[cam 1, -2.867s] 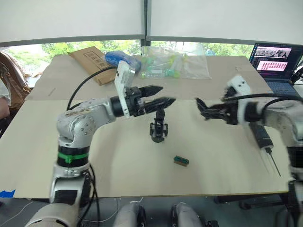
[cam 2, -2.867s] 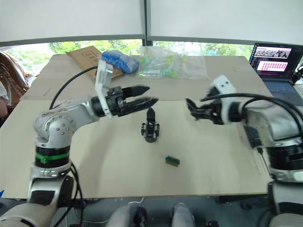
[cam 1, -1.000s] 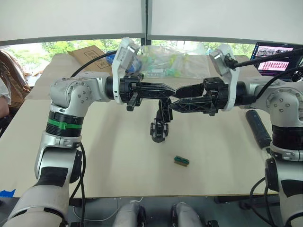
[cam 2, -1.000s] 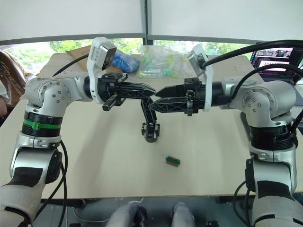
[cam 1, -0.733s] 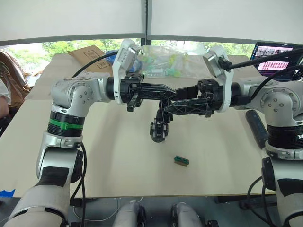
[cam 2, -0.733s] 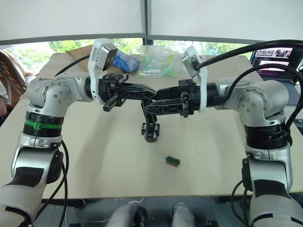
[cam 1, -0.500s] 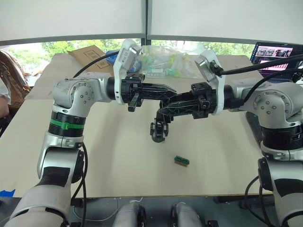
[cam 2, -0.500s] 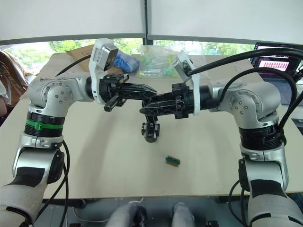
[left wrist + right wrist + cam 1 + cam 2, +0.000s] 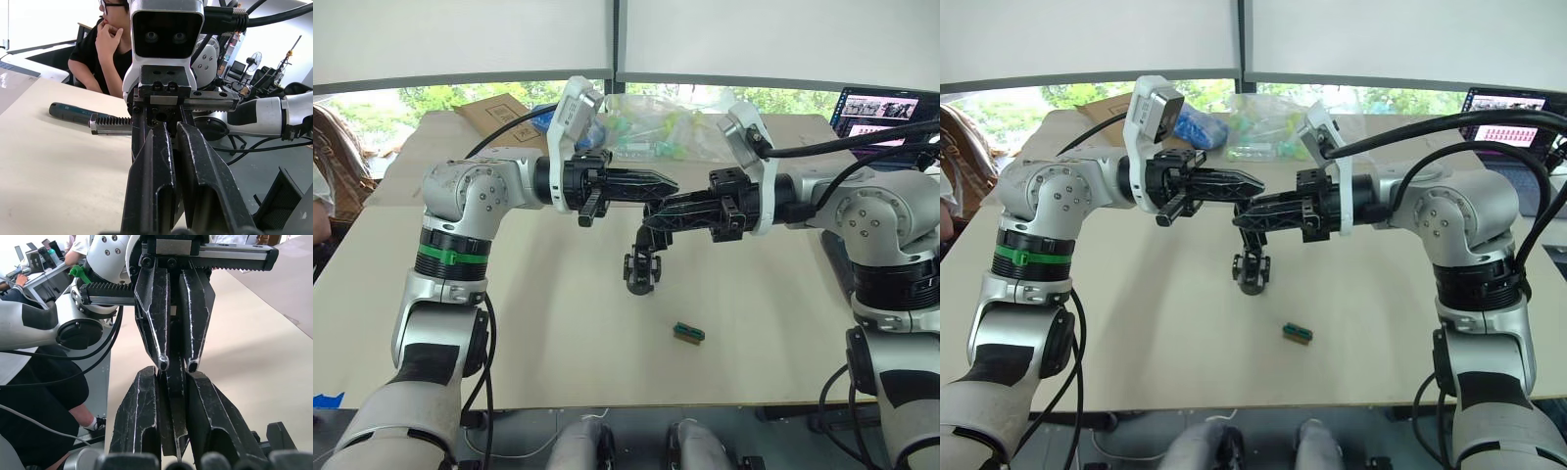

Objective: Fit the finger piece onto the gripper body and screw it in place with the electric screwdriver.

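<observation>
Two grippers met above the gripper body point(image 9: 642, 270): right gripper point(image 9: 172, 396) clenched on the finger piece point(image 9: 173, 431), left gripper point(image 9: 668, 182) nearly shut on it too. Lower it slowly, tip aligned.
</observation>
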You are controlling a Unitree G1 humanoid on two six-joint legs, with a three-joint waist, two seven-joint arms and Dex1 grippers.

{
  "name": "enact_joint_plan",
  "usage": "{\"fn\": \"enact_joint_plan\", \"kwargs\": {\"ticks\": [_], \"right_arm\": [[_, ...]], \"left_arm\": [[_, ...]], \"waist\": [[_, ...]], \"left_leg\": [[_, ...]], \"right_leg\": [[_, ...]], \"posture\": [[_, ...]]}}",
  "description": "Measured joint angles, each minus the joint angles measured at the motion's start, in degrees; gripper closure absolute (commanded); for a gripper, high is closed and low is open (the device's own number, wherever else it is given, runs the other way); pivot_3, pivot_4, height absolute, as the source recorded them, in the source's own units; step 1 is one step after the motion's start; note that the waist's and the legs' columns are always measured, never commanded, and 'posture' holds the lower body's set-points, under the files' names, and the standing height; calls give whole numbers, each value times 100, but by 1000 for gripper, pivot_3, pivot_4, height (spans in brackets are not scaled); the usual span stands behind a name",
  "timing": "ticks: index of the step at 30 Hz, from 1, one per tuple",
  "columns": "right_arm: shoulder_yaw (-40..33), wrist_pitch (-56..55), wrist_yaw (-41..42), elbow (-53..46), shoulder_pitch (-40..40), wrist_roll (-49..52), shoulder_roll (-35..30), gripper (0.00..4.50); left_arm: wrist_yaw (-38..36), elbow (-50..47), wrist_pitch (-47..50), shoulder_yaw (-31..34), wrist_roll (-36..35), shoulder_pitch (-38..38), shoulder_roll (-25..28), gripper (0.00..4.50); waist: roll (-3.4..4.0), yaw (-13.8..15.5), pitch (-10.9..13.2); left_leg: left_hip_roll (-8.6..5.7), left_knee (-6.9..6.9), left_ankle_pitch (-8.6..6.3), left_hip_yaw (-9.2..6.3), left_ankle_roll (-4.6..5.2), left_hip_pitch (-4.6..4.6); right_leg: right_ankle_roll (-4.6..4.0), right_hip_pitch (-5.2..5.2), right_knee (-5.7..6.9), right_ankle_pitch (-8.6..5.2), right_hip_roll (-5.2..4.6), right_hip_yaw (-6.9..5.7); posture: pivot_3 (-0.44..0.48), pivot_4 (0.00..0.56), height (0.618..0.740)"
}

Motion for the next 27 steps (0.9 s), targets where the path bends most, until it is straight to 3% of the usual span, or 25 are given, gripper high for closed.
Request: {"fn": "enact_joint_plan", "kwargs": {"ticks": [5, 10, 14, 17, 23, 27], "right_arm": [[67, -313, 198, -88, 154, -114, -33, 4179], [356, -1153, 557, -289, 648, -670, -332, 4179], [387, -1659, 696, -373, 919, -958, -399, 4179], [392, -1941, 730, -435, 1160, -1099, -403, 4179], [402, -2375, 732, -502, 1530, -1250, -384, 4179], [409, -2483, 726, -522, 1633, -1339, -377, 4179]], "left_arm": [[-329, -15, -199, -28, 179, 34, 179, 2487], [-1415, -49, -1441, -408, 919, 584, 1054, 117], [-1779, 418, -3064, -805, 1972, 1173, 1252, 0], [-1591, 1056, -4197, -920, 2674, 1405, 1116, 0], [-637, 2591, -6194, -1040, 3672, 1562, 100, 0], [-34, 3526, -6945, -1066, 4031, 1532, -560, 0]], "waist": [[0, -11, 0], [2, -37, 0], [2, 1, 1], [2, 26, 1], [0, 71, 2], [-1, 74, 3]], "left_leg": [[0, -1, 0, 1, 0, 0], [1, -2, 0, 7, -1, 3], [0, 5, 0, 7, -1, -1], [-1, 8, 0, 6, 0, -3], [0, 13, 0, 2, 1, -8], [0, 14, 0, 2, 3, -10]], "right_leg": [[0, 0, -1, 0, 1, -1], [0, -3, -6, -1, 1, 2], [-1, -4, -14, -1, -1, 0], [-2, -5, -16, 0, -4, -1], [-3, -7, -12, 1, -5, -3], [-3, -8, -11, 2, -5, -4]], "posture": [[0, 150, 732], [0, 150, 732], [0, 150, 732], [0, 150, 732], [0, 150, 732], [0, 150, 732]]}}
